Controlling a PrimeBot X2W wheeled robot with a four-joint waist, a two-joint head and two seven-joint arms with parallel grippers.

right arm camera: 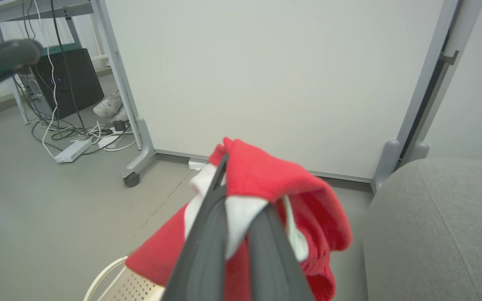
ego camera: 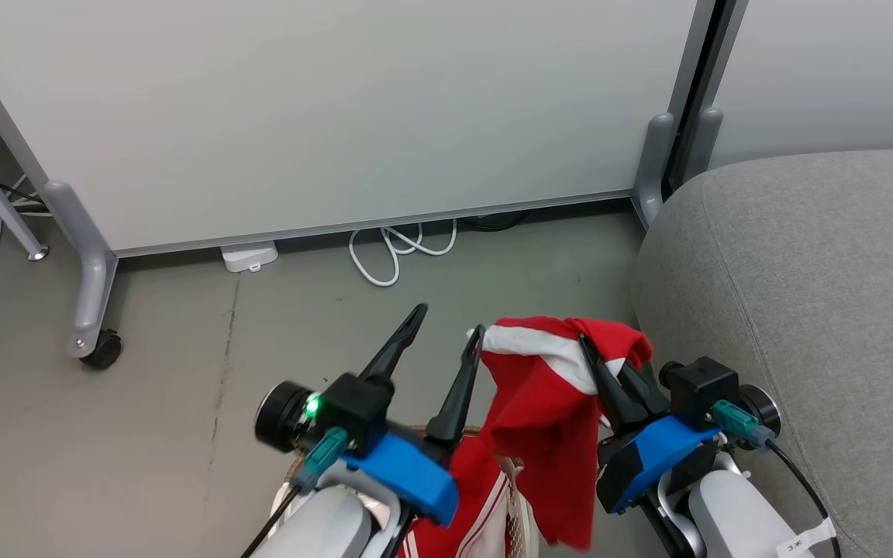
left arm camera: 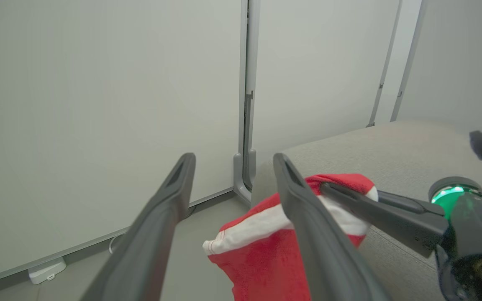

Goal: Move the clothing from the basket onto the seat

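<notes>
**One garment lifted; seat lies to the right**

The seat (ego camera: 803,310) stands just to the right of the load, its rounded edge near. The basket (right arm camera: 130,286) sits low between the arms, with a red striped garment (ego camera: 481,496) in it. The lifted garment (ego camera: 551,434) hangs lengthwise downward above the basket. The right hand (ego camera: 600,358), nearer the seat, is clamped on its white-banded top. The left hand (ego camera: 449,319) stands spread and empty at the cloth's left edge.
</notes>
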